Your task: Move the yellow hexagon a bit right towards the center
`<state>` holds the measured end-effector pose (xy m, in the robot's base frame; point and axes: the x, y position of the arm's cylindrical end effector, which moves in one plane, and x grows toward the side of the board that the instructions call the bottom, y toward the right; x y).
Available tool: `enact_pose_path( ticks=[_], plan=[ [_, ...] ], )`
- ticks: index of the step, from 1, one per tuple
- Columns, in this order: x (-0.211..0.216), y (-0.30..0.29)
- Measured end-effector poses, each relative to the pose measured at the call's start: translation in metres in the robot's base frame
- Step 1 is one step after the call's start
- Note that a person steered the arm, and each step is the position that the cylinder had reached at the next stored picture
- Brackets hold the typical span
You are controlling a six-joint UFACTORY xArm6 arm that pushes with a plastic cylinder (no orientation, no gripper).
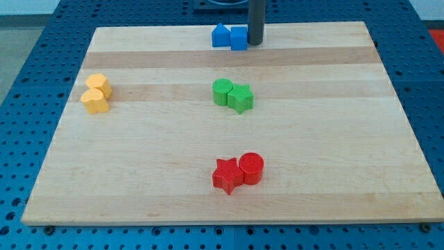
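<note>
Red star block (227, 175) and red cylinder (252, 168) sit touching, nearest the view's bottom. Yellow hexagon block (99, 85) is far left, touching a second yellow block (94, 101). My tip (255, 43), a bare rod holding nothing, is up top beside the blue cube (238, 38), very close to it. Pale wooden board (333, 139) on blue pegboard (21, 83).

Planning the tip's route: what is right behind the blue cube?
My tip stands beside the blue cube, at its right, near the board's top edge. Whether they touch is unclear. Another blue block sits left.
</note>
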<state>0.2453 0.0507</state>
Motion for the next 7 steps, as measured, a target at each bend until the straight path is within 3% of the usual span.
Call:
enact_pose_path(
  ticks=[2, 3, 4, 7],
  plan=[
    [0.001, 0.000],
    [0.053, 0.000],
    [0.066, -0.005],
    [0.062, -0.243]
  ],
)
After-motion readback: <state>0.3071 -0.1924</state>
